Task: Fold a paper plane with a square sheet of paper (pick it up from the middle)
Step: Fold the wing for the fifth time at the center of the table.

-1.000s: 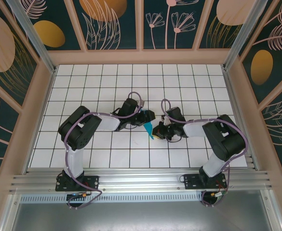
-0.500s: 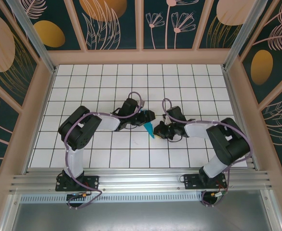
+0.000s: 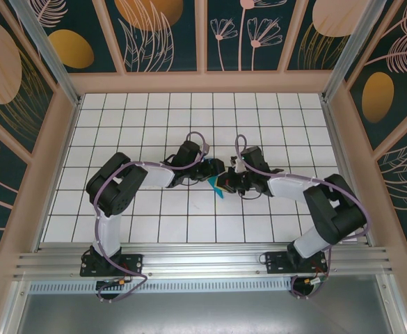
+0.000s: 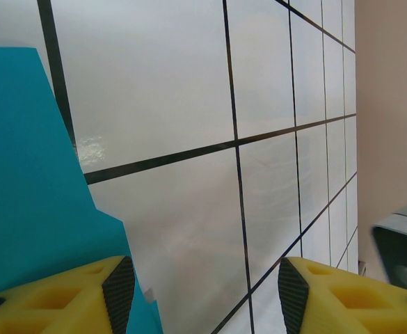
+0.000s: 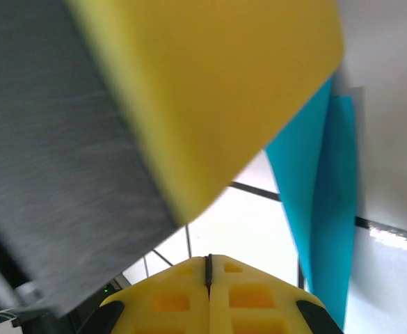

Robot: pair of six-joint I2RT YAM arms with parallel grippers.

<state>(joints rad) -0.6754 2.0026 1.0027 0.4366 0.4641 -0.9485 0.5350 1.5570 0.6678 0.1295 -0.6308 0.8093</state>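
Along the bottom edge of the overhead view, a metal rail (image 3: pixel 203 259) carries the bases of both arms. The left arm (image 3: pixel 113 189) rises from the lower left and reaches right. The right arm (image 3: pixel 332 209) rises from the lower right and reaches left. They meet just below the centre of the white tiled desk (image 3: pixel 154 125).

At that meeting point the left hand (image 3: pixel 214 168) sits slightly above the right hand (image 3: pixel 225 184) in the frame, very close together. The teal paper (image 3: pixel 216 189) shows as a small pointed sliver between them, just under the left hand.

From the left wrist, the left hand (image 4: pixel 200 292) has its yellow fingers (image 4: pixel 57 296) spread well apart at the bottom of the frame. The teal paper (image 4: pixel 29 174) fills the left side and runs down past the inner edge of the left finger; it is not pinched. White tiles of the desk (image 4: pixel 189 90) stretch beyond.

From the right wrist, the right hand (image 5: pixel 208 278) has its two yellow fingers pressed flat together, with nothing visible in the seam. To their right the teal paper (image 5: pixel 321 209) stands as a narrow folded strip with a lengthwise crease, tapering toward the bottom. A big blurred yellow finger of the left hand (image 5: pixel 210 90) crosses the top of that frame.

Farthest off in the overhead view, dark wall panels (image 3: pixel 161 35) with floral patterns ring the desk.
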